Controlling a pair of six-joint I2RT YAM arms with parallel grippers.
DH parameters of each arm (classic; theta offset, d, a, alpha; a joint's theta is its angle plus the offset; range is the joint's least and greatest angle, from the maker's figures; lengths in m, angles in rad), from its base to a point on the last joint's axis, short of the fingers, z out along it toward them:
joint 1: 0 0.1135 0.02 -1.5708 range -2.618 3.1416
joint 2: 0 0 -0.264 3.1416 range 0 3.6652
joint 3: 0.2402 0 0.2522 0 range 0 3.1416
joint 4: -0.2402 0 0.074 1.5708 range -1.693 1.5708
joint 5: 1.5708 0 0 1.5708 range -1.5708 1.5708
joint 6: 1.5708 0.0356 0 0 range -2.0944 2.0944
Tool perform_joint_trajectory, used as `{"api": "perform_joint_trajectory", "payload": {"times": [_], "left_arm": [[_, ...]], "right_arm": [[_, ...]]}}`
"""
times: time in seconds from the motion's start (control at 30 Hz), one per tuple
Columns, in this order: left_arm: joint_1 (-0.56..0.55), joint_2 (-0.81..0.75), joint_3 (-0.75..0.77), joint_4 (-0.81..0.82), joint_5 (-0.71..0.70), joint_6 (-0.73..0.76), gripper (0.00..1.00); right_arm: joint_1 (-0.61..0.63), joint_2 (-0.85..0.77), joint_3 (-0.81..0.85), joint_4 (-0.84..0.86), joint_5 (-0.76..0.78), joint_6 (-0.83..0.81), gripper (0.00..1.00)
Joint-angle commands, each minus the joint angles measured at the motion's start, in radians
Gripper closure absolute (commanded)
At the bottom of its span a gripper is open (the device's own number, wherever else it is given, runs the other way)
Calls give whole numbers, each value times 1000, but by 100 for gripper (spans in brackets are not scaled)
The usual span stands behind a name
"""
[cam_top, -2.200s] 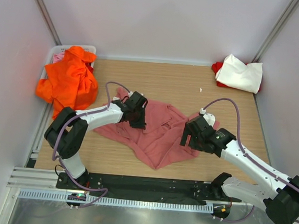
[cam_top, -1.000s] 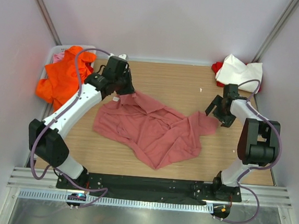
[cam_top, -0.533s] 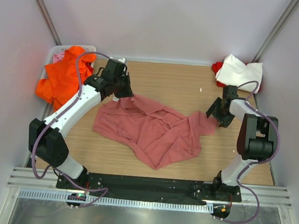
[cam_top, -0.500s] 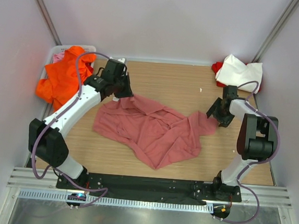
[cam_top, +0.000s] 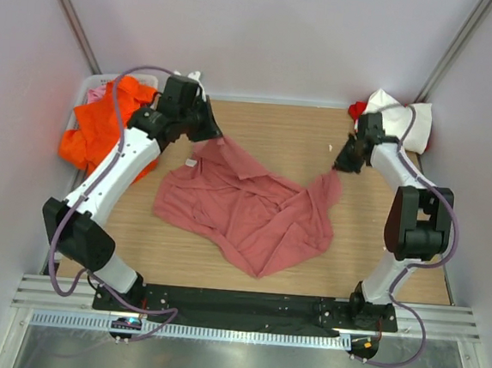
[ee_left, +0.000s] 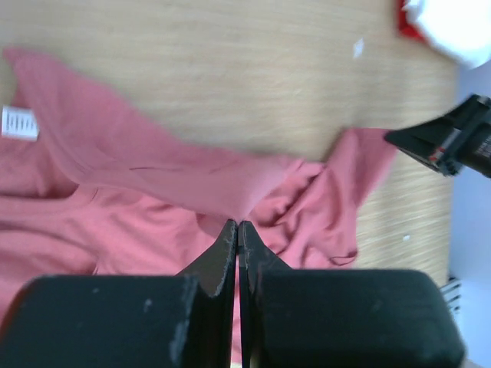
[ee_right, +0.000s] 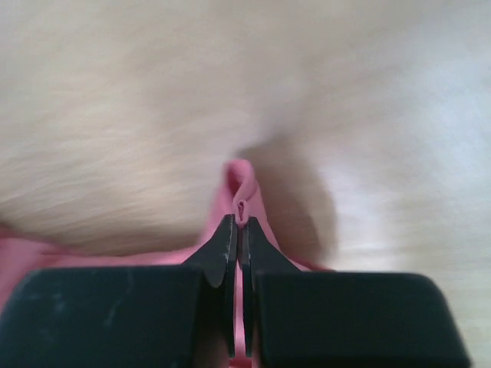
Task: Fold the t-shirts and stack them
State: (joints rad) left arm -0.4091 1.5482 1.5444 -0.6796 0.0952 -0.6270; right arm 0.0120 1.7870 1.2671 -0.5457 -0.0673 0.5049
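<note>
A dusty salmon-pink t-shirt (cam_top: 248, 206) lies crumpled across the middle of the wooden table. My left gripper (cam_top: 216, 137) is shut on its far left corner, and the cloth (ee_left: 192, 180) stretches away from the closed jaws in the left wrist view. My right gripper (cam_top: 340, 165) is shut on its far right corner, where a small pinched fold (ee_right: 241, 188) sticks out past the fingertips. Both held corners are lifted off the table. An orange t-shirt (cam_top: 113, 125) is heaped at the far left. A white t-shirt (cam_top: 398, 120) lies on a red one (cam_top: 357, 110) at the far right corner.
A white basket (cam_top: 90, 93) under the orange heap also holds a bit of lighter pink cloth (cam_top: 94, 95). A small white scrap (cam_top: 330, 147) lies on the wood behind the shirt. Grey walls close the table on three sides.
My right gripper has shut on the shirt's right corner and pulled it back and a little to the left. My left gripper, still shut, has drawn its corner farther back. The shirt is a little narrower.
</note>
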Motion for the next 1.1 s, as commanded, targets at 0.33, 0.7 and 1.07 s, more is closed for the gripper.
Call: {"api": "perform_joint_trajectory", "payload": {"times": [0.33,0.7,1.07], "left_arm": [[4,-226,592,-216,-35,99,100],[4,-672,427,47,274,148,100],[4,-688,566,6,200,194,100]], "right_arm": [[106,-725,306,122,-124,-241,99],[108,-1297,184,167,-77,-344,99],[166,-1298,301,155,224,-445,99]]}}
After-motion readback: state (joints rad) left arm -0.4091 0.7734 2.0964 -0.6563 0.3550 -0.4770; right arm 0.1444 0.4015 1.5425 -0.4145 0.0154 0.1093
